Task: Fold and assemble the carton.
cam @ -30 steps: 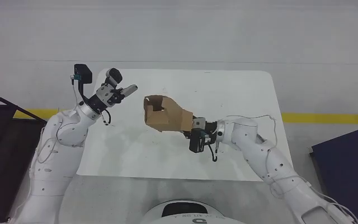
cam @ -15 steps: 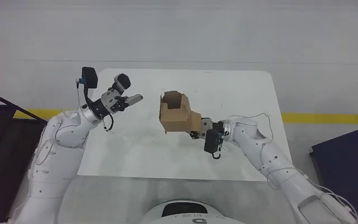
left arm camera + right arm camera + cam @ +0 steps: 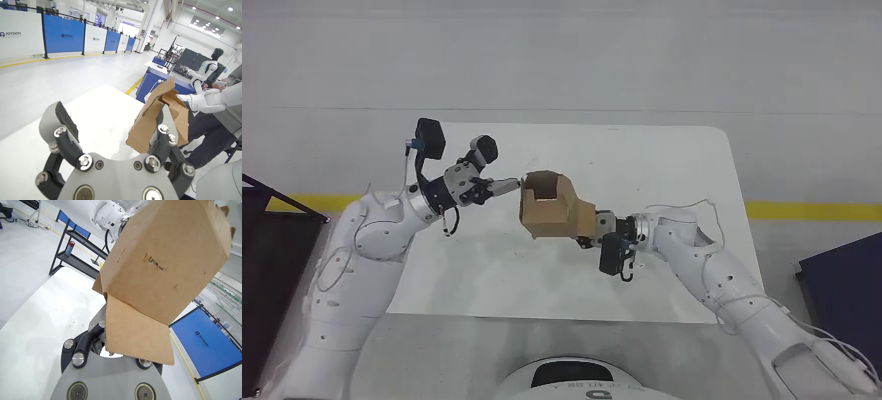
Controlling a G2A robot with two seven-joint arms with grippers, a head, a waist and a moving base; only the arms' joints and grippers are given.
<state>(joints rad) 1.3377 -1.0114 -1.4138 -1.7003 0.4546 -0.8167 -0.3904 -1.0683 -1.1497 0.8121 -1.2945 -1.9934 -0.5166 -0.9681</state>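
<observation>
A brown carton hangs above the middle of the white table, its open end facing up. My right gripper is shut on a flap at the carton's right end; in the right wrist view the carton hides the fingertips. My left gripper stands open at the carton's left side. In the left wrist view one of the fingers is in front of the carton, while the other finger is out in free air over the table.
A black shelf rack with a bottle stands off one side of the table, a blue cabinet off the other. A yellow floor line runs past both table ends. Bare table surface lies under the arms.
My left gripper has moved right and reached the carton's left side. The right arm turned the carton and shifted it slightly, first right, then back left.
</observation>
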